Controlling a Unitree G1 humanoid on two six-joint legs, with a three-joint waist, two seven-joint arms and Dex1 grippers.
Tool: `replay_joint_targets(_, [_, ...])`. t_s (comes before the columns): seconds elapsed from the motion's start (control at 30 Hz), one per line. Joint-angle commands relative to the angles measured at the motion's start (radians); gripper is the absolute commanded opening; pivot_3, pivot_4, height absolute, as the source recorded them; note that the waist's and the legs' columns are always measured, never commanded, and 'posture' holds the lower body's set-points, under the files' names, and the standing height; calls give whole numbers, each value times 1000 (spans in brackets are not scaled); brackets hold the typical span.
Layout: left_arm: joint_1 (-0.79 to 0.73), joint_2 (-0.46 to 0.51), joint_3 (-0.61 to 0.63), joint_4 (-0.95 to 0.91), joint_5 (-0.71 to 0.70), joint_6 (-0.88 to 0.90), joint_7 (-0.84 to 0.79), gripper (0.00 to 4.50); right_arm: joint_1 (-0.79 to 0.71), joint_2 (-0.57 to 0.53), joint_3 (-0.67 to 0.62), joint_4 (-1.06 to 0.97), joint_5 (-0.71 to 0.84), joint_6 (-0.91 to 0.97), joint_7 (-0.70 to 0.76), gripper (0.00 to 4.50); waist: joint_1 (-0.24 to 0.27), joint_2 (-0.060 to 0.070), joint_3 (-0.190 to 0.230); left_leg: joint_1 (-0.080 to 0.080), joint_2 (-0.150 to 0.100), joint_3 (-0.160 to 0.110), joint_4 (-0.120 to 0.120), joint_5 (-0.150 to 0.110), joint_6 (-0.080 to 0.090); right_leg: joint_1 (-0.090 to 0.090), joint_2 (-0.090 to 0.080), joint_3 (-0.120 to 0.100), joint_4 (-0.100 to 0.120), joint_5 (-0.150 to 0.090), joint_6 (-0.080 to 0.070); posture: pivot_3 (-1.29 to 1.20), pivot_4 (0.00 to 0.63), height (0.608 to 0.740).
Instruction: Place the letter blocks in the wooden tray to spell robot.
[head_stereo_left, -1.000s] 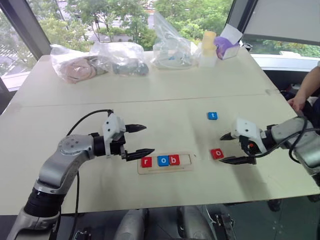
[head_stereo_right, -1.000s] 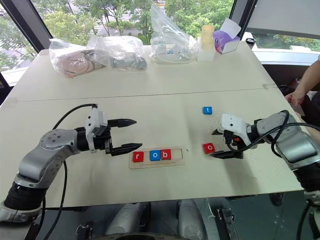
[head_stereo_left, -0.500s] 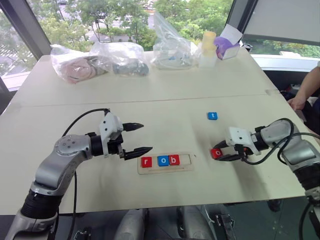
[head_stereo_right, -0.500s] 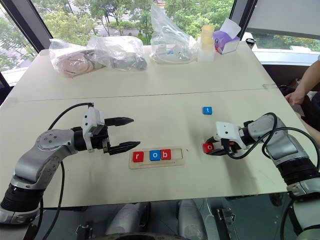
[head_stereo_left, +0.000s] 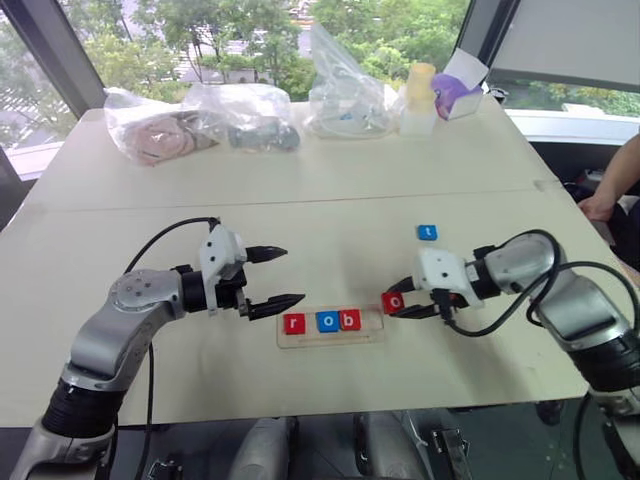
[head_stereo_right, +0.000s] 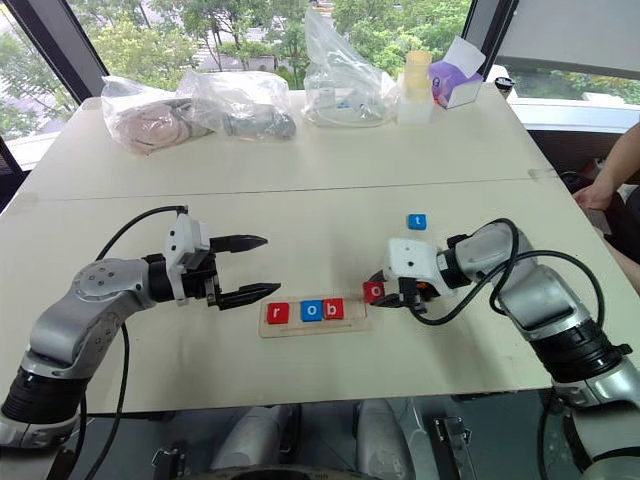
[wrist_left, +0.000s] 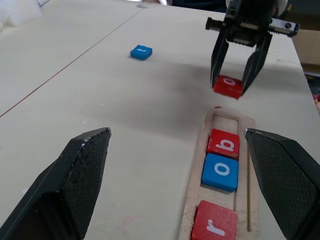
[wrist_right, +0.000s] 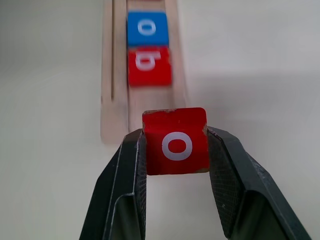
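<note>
In the wooden tray (head_stereo_left: 330, 326): r (head_stereo_left: 294, 323), o (head_stereo_left: 326, 322), b (head_stereo_left: 349, 320).

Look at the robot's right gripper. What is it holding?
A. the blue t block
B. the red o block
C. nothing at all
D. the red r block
B: the right gripper is shut on the red o block, just off the end of the wooden tray, while the blue t block lies alone on the table.
</note>
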Motion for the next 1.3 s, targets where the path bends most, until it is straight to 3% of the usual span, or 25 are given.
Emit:
replay_joint_targets(0.03, [-7, 0, 8, -36, -10, -4, 2, 4500, 0, 24, 28, -64, -15, 45, -26, 1133, -1, 0, 0, 0, 0, 0, 0, 0, 0, 0, 0, 0, 0, 0, 0, 0, 150, 740])
replay_joint_targets(0.47, [17, -5, 12, -66, -14, 11, 28, 4500, -15, 58, 103, -29, -112, 36, -75, 1133, -2, 0, 0, 0, 0, 0, 0, 0, 0, 0, 1, 0, 0, 0, 0, 0, 150, 740])
replay_joint_targets(1.3, [26, -10, 16, -79, -21, 21, 61, 4500, -57, 115, 137, -53, -128, 90, -43, 1133, -3, 0, 0, 0, 0, 0, 0, 0, 0, 0, 1, 0, 0, 0, 0, 0, 150, 740])
